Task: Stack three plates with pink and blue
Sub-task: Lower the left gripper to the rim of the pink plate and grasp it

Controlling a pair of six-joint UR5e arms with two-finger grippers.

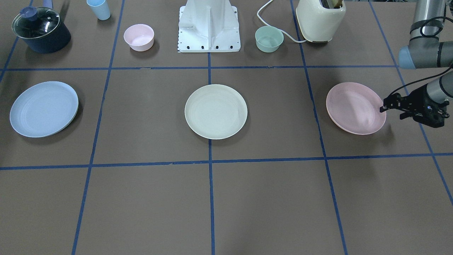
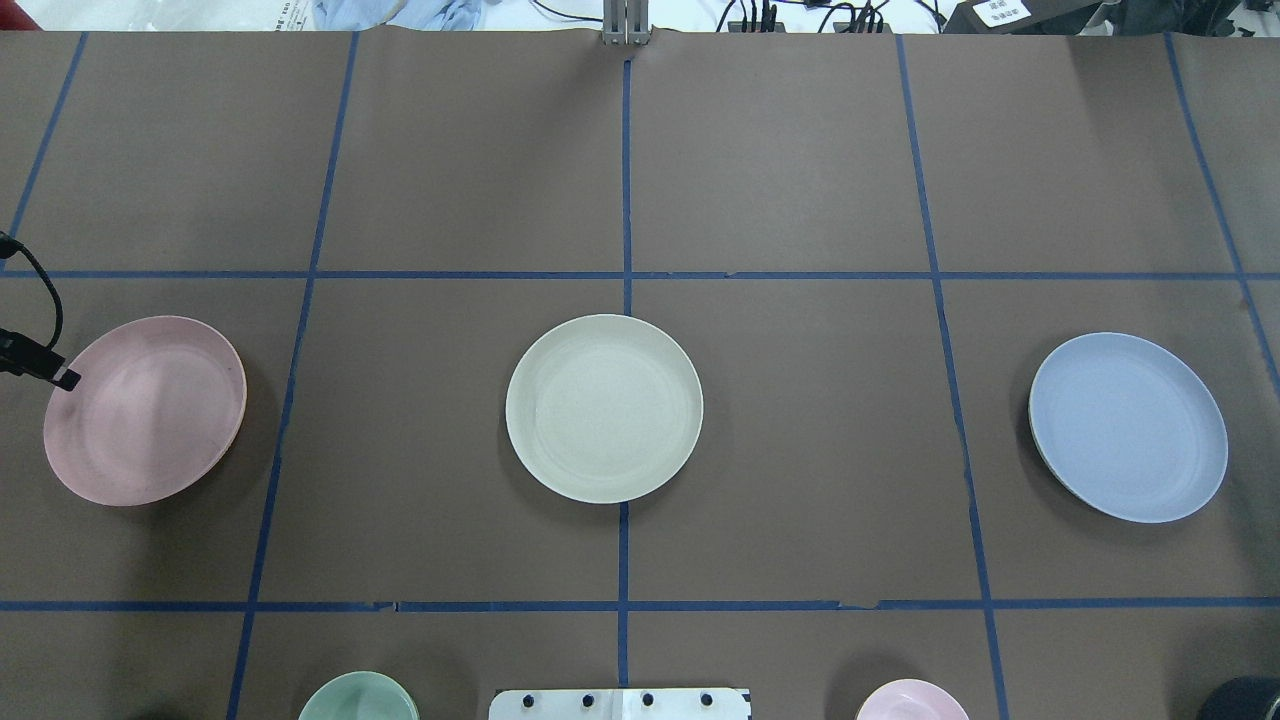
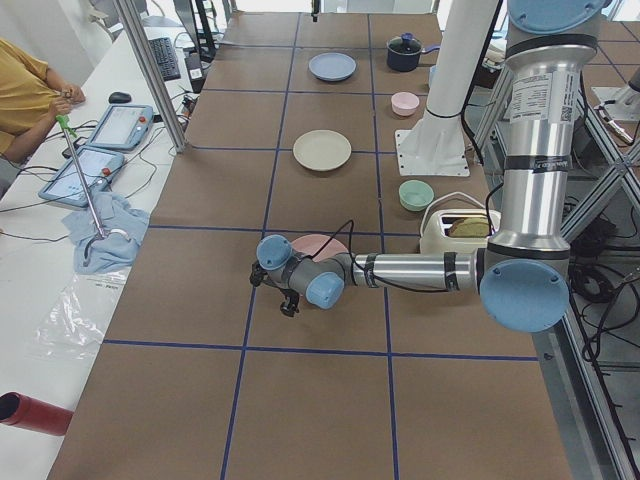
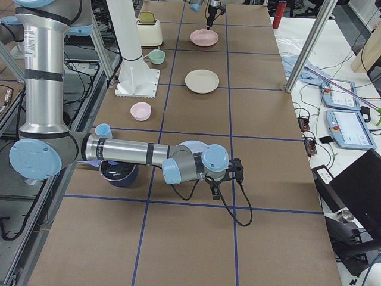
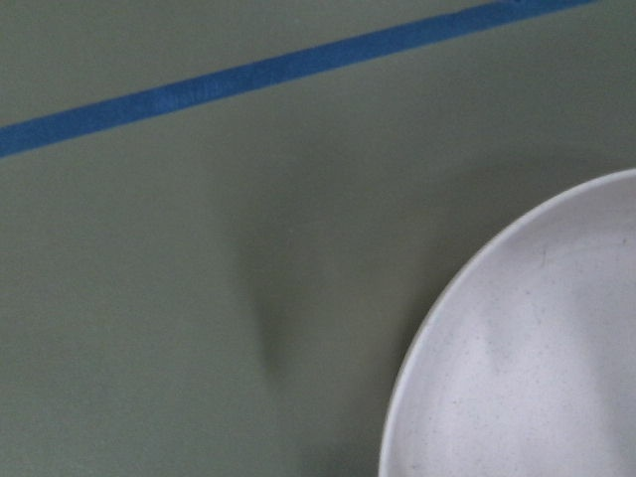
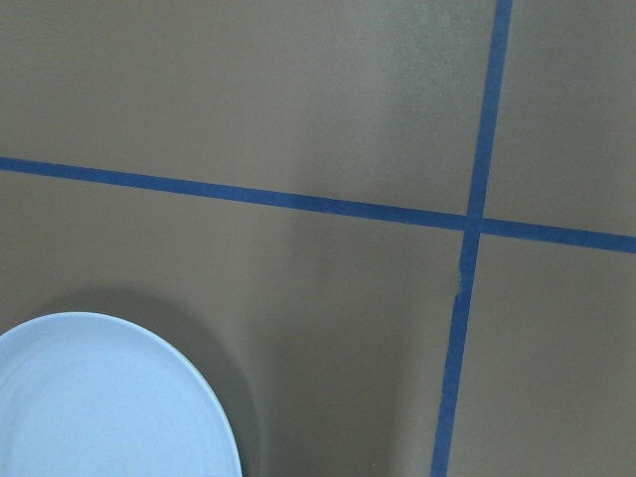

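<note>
**Desk** (image 1: 269, 198): brown surface, blue tape grid.

**Plates, three, none stacked:** all lie flat and well apart in one row across the middle band of the grid.
- Pink plate (image 1: 355, 108): at the robot's left end of the row.
- Cream plate (image 1: 216, 111): centre, lying over a tape line.
- Blue plate (image 1: 43, 108): at the robot's right end of the row.

**Left end effector** (image 1: 387, 108): black, held low at the pink plate's outer rim. One fingertip (image 2: 65, 378) overlaps that rim in the overhead view. It is open; I cannot tell whether it touches the plate.

**Right end effector** (image 4: 238, 170): seen clearly only from the right end of the desk, near the blue plate on the operators' side. It is open. Its wrist camera shows only the blue plate's edge and a tape crossing.

**Back row, beside the robot base** (image 1: 209, 26):
- Dark pot (image 1: 40, 30) with a glass lid.
- Blue cup (image 1: 99, 9).
- Pink bowl (image 1: 138, 37).
- Green bowl (image 1: 269, 39).
- Cream toaster (image 1: 320, 21) with a white cord.
</note>
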